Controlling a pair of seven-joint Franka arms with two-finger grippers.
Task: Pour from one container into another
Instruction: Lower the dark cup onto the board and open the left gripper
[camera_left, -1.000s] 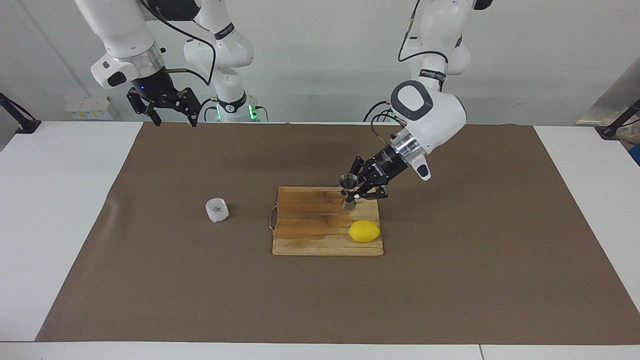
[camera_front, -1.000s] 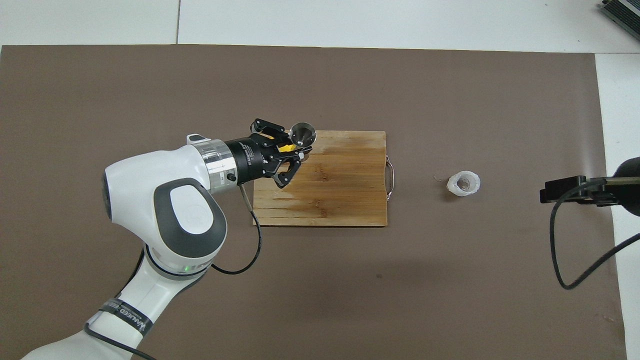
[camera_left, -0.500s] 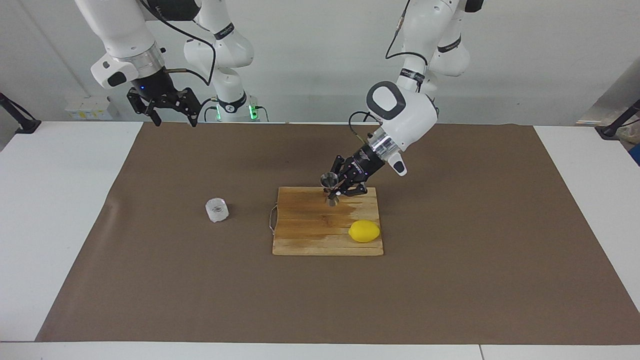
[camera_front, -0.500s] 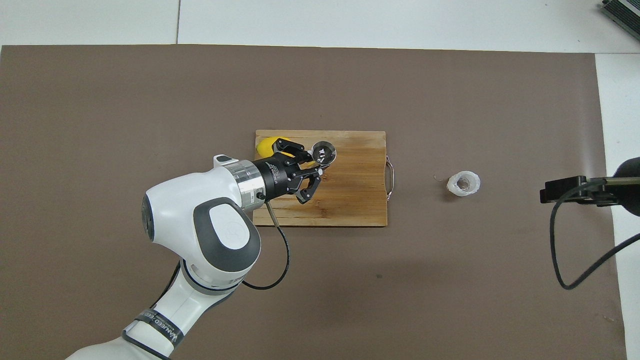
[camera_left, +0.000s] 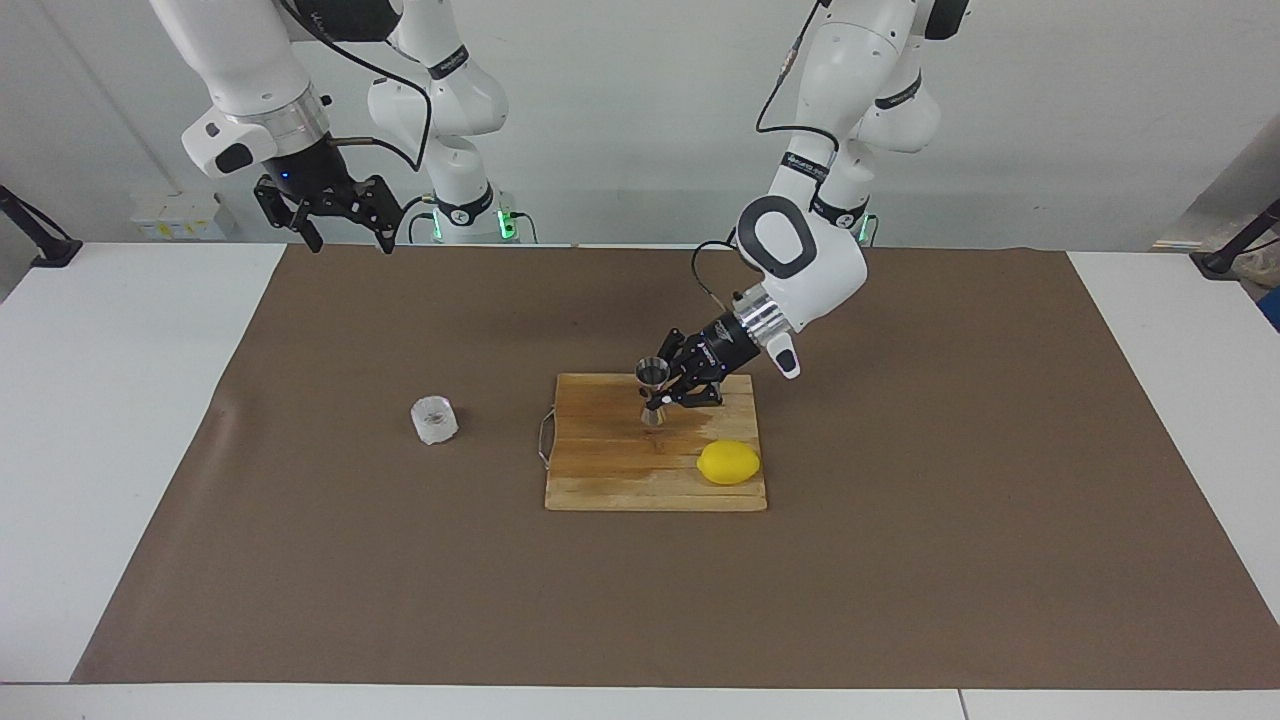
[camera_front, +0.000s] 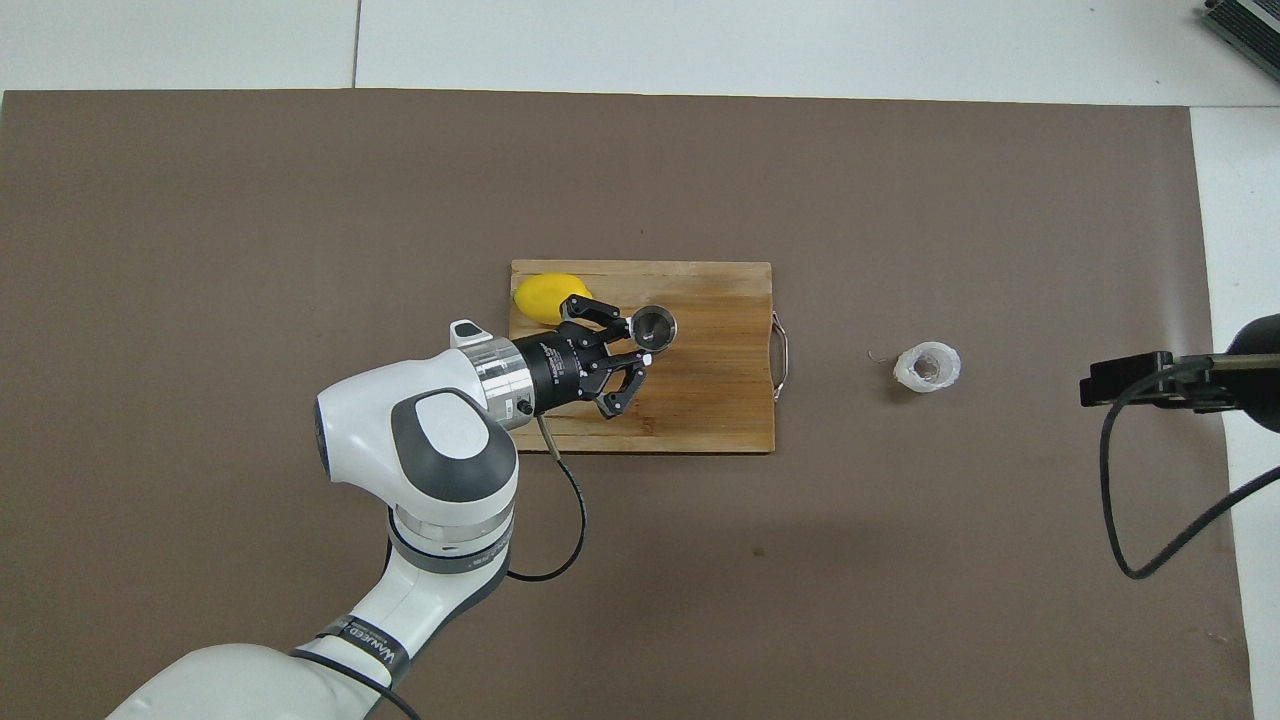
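Brown matting (camera_left: 900, 560) covers most of a white table (camera_left: 120, 400), with a pale wall at the robots' backs.

The right gripper (camera_left: 340, 235) hangs idle high in the air over the mat, at the right arm's end of the table, with its claw released and the two fingers spread wide and pointing down.

The left arm reaches down and forward from its base, its wrist slanted. The left gripper (camera_left: 668, 392) (camera_front: 640, 345) is low over the middle of a wooden cutting board (camera_left: 620, 480) (camera_front: 720, 400) at the middle of the mat. Its claw is clenched on the narrow waist of the steel jigger (camera_left: 652, 390) (camera_front: 655, 325). The jigger is upright with its open upper cone facing up, and its base is still a little above the board.

Off the board, toward the right arm's end, the translucent white cup (camera_left: 434, 420) (camera_front: 928, 367) stands alone on the mat. It is near the board's wire handle, well apart from both grippers, and about as far from the robots as the jigger, mouth up.

Farther out, a yellow lemon (camera_left: 729, 462) (camera_front: 545, 297) lies on the board's far corner, toward the left arm's end, close to the jigger but not touching it.
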